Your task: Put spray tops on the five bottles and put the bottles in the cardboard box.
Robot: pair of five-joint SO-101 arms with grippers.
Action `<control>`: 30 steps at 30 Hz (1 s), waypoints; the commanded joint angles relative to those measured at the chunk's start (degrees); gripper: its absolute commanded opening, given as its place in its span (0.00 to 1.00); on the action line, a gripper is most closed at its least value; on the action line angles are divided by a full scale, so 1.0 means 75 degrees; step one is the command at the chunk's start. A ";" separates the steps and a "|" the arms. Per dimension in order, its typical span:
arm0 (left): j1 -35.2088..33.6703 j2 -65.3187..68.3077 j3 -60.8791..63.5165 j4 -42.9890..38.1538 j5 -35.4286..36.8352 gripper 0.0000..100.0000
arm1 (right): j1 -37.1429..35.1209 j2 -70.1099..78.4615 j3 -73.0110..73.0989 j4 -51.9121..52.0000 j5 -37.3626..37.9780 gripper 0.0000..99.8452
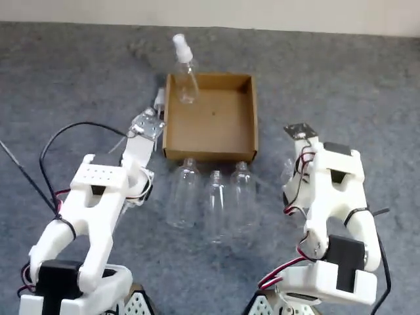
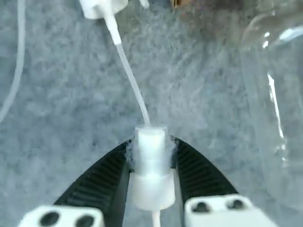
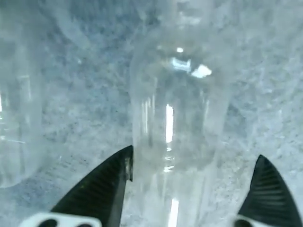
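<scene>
my left jaws are clamping a spray top (image 2: 151, 161) over the counter (image 1: 79, 79), just left of the cardboard box (image 1: 251, 115). a loose spray top (image 2: 102, 7) is lying just beyond, its tube reaching back to the one i'm holding. my right jaws are standing apart with an open bottle (image 3: 177, 109) between them. one capped bottle (image 1: 186, 75) is standing in the box's far corner, and three uncapped bottles (image 1: 215, 203) are waiting in front. i'm worrying that lifting will drag the loose top, that my squeeze will tip the light bottle, or that a tilted top will miss the neck.
</scene>
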 commanded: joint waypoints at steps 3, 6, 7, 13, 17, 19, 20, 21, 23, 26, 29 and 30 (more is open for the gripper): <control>-0.0111 -0.0264 -0.0064 -0.0328 0.0082 0.00 | 0.0041 -0.0381 -0.0908 0.0604 0.0023 0.32; -0.0522 -0.0264 -0.0252 -0.0434 0.0082 0.00 | 0.0041 -0.0393 -0.1026 0.0709 0.0023 0.32; -0.0604 -0.0264 -0.0299 -0.0457 0.0082 0.00 | 0.0041 -0.0393 -0.1026 0.0709 0.0023 0.32; -0.0756 0.0381 -0.0498 -0.0797 0.0082 0.00 | 0.0041 -0.0393 -0.1014 0.0697 0.0023 0.32; -0.1037 0.1565 -0.1377 -0.0774 0.0082 0.00 | 0.0076 -0.0393 -0.1014 0.0639 0.0023 0.32; -0.1061 0.2034 -0.1729 -0.0598 0.0082 0.00 | 0.0076 -0.0381 -0.1002 0.0639 0.0035 0.32; -0.1061 0.2198 -0.1846 -0.0492 0.0082 0.00 | 0.0076 -0.0381 -0.1002 0.0639 0.0047 0.32; -0.1049 0.2280 -0.1952 -0.0399 0.0082 0.01 | 0.0076 -0.0381 -0.1002 0.0639 0.0047 0.32; -0.1049 0.2292 -0.2022 -0.0246 0.0059 0.02 | 0.0064 -0.0381 -0.0990 0.0639 0.0059 0.32; -0.1037 0.2280 -0.2081 0.0023 0.0047 0.09 | 0.0053 -0.0358 -0.0990 0.0627 0.0059 0.32; -0.1026 0.2280 -0.2151 0.0129 0.0047 0.10 | 0.0041 -0.0334 -0.0990 0.0627 0.0059 0.32; -0.1061 0.2280 -0.2210 0.0129 0.0047 0.10 | 0.0041 -0.0334 -0.1002 0.0627 0.0059 0.32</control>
